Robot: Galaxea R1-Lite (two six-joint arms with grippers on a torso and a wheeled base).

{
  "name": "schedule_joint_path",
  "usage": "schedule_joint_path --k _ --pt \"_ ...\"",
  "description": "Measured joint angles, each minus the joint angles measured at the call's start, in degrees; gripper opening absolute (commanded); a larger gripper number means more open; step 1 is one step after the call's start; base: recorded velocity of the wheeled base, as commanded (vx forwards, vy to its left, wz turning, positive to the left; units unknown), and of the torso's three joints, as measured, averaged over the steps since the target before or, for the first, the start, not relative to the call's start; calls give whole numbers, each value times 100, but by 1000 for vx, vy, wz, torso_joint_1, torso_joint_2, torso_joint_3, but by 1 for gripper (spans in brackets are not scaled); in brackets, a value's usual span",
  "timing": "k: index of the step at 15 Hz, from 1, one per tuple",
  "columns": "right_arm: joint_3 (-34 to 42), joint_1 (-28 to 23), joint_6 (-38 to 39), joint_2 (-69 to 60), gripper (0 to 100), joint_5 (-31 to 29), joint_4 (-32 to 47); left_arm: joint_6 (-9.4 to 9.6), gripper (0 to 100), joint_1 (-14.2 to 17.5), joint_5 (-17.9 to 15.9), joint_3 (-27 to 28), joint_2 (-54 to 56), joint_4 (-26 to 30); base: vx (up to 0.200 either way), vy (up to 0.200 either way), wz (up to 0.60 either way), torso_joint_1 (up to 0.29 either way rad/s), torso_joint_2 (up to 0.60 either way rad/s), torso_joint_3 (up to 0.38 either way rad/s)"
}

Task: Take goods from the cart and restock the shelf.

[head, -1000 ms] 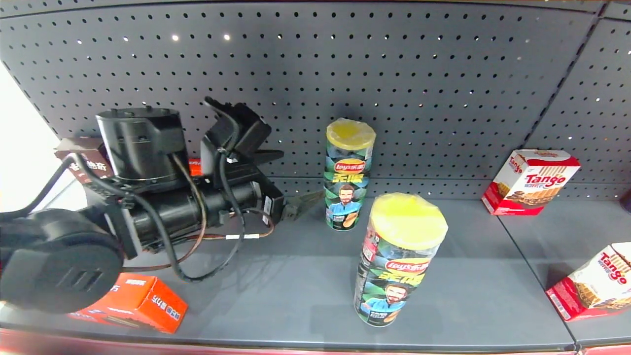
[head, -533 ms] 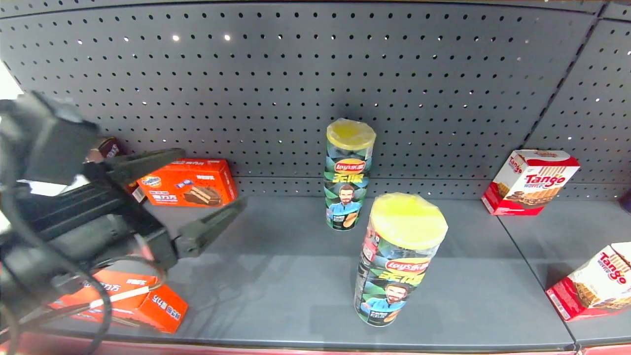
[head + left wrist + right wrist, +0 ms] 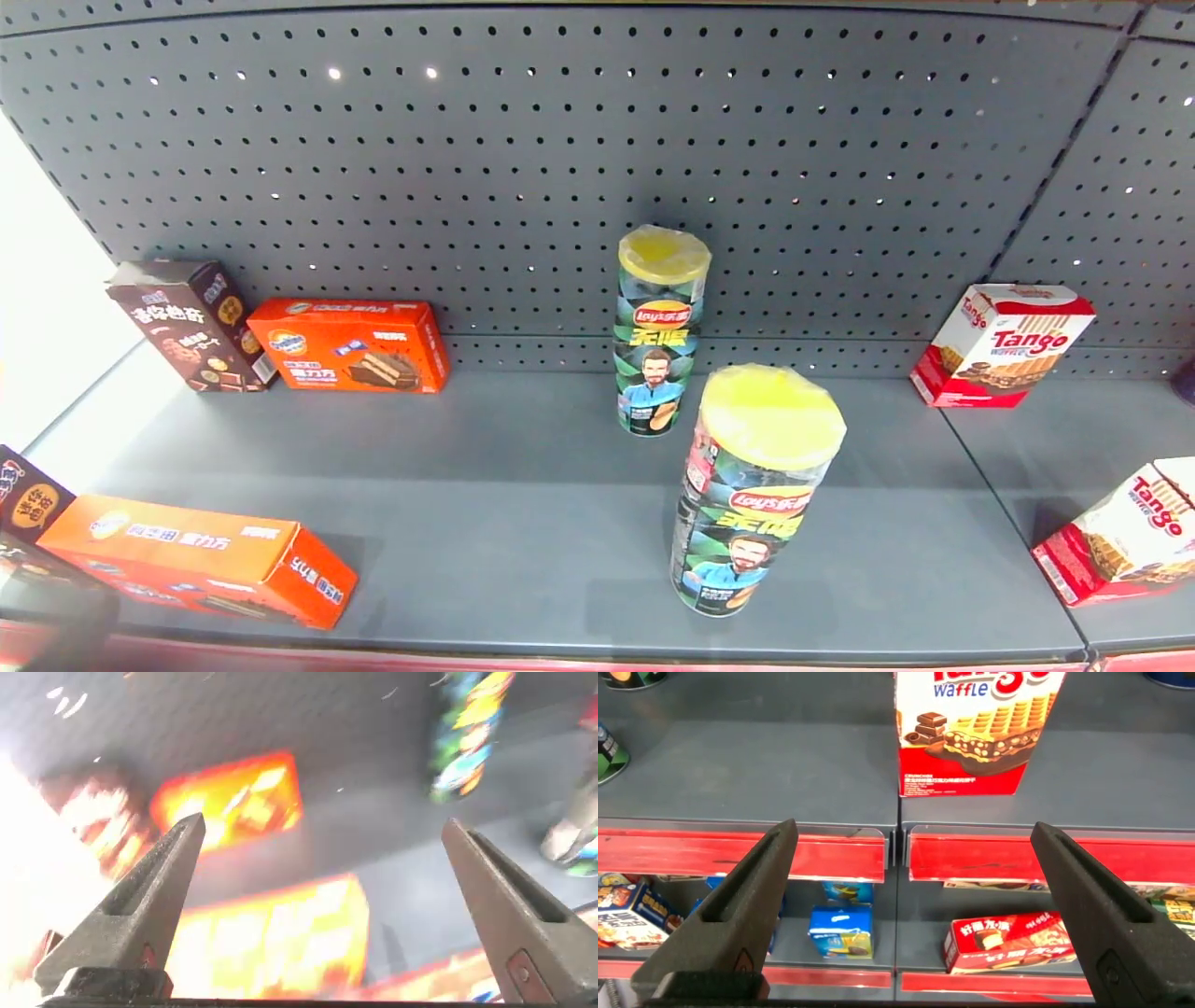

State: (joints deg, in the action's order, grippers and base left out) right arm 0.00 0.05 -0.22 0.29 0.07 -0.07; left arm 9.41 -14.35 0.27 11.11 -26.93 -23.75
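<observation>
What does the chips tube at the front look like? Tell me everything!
The front tube is a tall can standing upright near the front edge of the grey shelf. Its shiny wrap is green, black and blue, with a red and yellow badge and a printed figure in blue. A crinkly yellow lid closes the top. Only the shelf touches it; a matching tube stands apart behind it.

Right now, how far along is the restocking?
Looks done: an orange box stands at the back of the shelf beside a brown box; rear chip can and front chip can stand mid-shelf. In hand: nothing; left hand and right hand are open, empty. Left: bare shelf space suggests more goods to fetch.
</observation>
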Motion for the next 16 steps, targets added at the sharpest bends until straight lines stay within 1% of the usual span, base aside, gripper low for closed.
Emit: schedule_joint_path --k 1,2,3,4,5,7,9,10,11,12,13,14,16 --pt "0 5 -2 0 100 0 2 -85 100 412 -130 -339 546 191 0 0 0 0 0 0" --pt "0 5 0 0 100 0 0 -158 100 744 -258 -573 987 514 0 0 0 0 0 0" --pt "0 5 0 0 100 0 0 -228 100 1085 -388 -791 1437 1203 0 0 0 0 0 0" --pt "0 5 0 0 100 0 0 -282 100 1284 -469 -918 1790 1704 0 0 0 0 0 0" --pt "0 2 0 0 100 0 0 -301 100 1362 -511 -1007 2081 1919 0 0 0 0 0 0" --pt "0 0 -2 0 100 0 0 -315 100 1419 -546 -1081 2443 1983 0 0 0 0 0 0" --pt "0 5 -2 0 100 0 0 -405 100 1428 -533 -1101 2603 1992 0 0 0 0 0 0" --pt "0 5 -2 0 100 0 0 -457 100 1425 -672 -1108 2644 1996 0 0 0 0 0 0" --pt "0 5 0 0 100 0 0 -435 100 1428 -773 -1108 2675 2009 0 0 0 0 0 0" --pt "0 5 -2 0 100 0 0 -405 100 1432 -464 -1108 2693 2141 0 0 0 0 0 0" --pt "0 2 -2 0 100 0 0 -430 100 1435 13 -1111 2703 2332 0 0 0 0 0 0" --pt "0 0 -2 0 100 2 -2 -482 100 1437 266 -1095 2704 2461 0 0 0 0 0 0" --pt "0 0 -2 0 100 0 0 -525 100 1421 95 -1080 2690 2487 0 0 0 0 0 0"
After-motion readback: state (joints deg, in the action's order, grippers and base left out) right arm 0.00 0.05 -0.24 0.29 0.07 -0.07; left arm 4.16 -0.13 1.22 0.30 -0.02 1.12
